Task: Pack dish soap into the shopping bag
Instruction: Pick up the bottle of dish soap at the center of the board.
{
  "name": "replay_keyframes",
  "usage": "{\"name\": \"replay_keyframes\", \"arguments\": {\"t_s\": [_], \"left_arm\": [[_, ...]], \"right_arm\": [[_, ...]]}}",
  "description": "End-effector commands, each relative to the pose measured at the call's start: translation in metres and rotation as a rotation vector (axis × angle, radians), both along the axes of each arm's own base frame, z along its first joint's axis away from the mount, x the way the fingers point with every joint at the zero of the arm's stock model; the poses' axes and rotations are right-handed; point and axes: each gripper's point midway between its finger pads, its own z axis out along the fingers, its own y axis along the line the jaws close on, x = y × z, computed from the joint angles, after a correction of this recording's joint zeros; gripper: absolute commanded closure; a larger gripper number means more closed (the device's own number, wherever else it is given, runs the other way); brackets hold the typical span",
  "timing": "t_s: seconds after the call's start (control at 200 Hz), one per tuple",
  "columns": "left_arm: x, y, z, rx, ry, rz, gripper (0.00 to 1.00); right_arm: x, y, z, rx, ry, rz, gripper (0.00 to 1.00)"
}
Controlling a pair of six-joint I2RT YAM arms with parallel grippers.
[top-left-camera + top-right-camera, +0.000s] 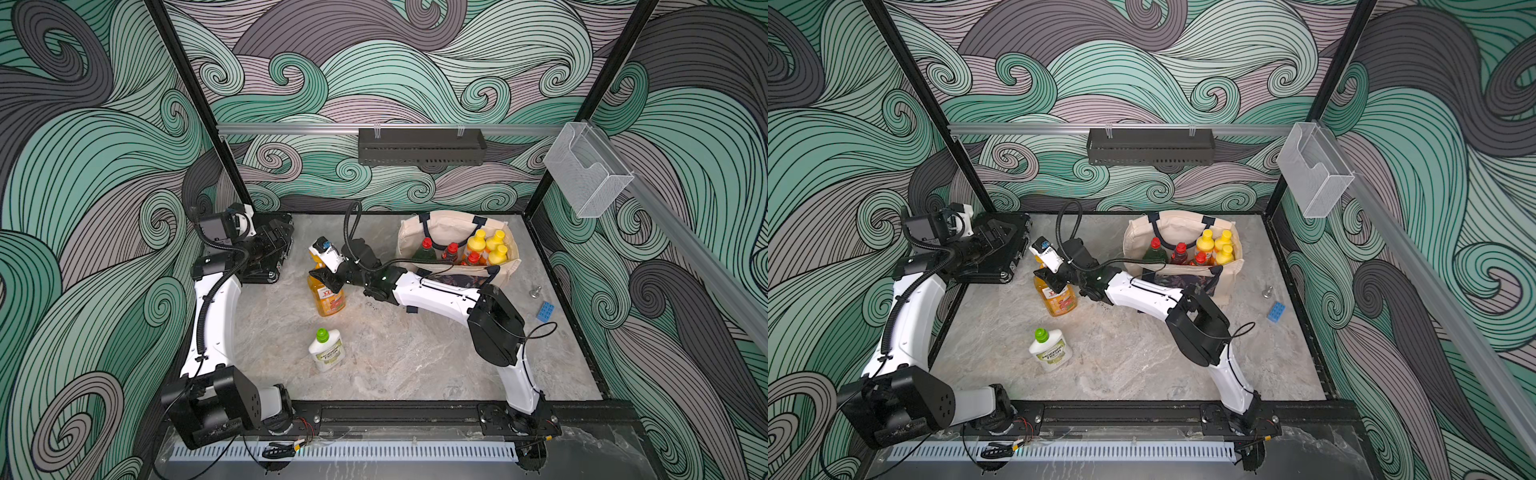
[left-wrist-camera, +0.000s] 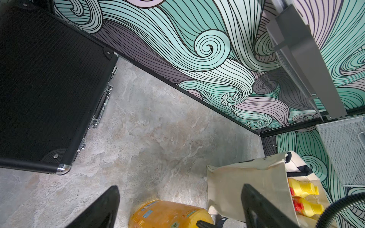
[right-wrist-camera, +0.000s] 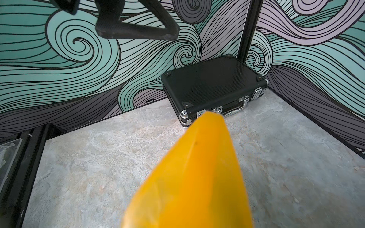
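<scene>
A tall orange bottle (image 1: 329, 298) (image 1: 1059, 300) stands mid-table, left of the shopping bag (image 1: 413, 235) (image 1: 1137, 239). My right gripper (image 1: 326, 279) (image 1: 1050, 280) is shut on its upper part; the orange body (image 3: 197, 177) fills the right wrist view and hides the fingers. A white green-capped bottle (image 1: 326, 352) (image 1: 1050, 352) stands alone nearer the front. The cream bag holds several bottles with red caps (image 1: 426, 243) and yellow caps (image 1: 478, 237). My left gripper (image 1: 277, 236) (image 2: 180, 188) hangs open over the black case at the back left, holding nothing.
The black hard case (image 1: 1000, 268) (image 3: 213, 86) lies in the back left corner. A blue brick (image 1: 545, 311) and a small metal knob (image 1: 535, 292) sit right of the bag. A black shelf (image 1: 422, 145) and a wire mesh holder (image 1: 586, 170) hang on the walls.
</scene>
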Motion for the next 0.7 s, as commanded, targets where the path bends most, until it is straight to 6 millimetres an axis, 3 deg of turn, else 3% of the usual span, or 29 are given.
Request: {"name": "replay_keyframes", "arguments": {"t_s": [0.0,0.255,0.695], "left_arm": [[-0.002,-0.004,0.010,-0.019,-0.038,-0.021,0.05],[-0.001,-0.014,0.016,-0.045,-0.062,-0.068,0.05],[-0.004,-0.063,0.024,-0.019,-0.089,-0.233,0.05]], "right_arm": [[-0.001,-0.004,0.035,0.035,-0.053,-0.024,1.00],[0.001,-0.020,0.066,0.028,-0.101,-0.064,1.00],[0.010,-0.071,0.117,0.062,-0.147,-0.149,1.00]]}}
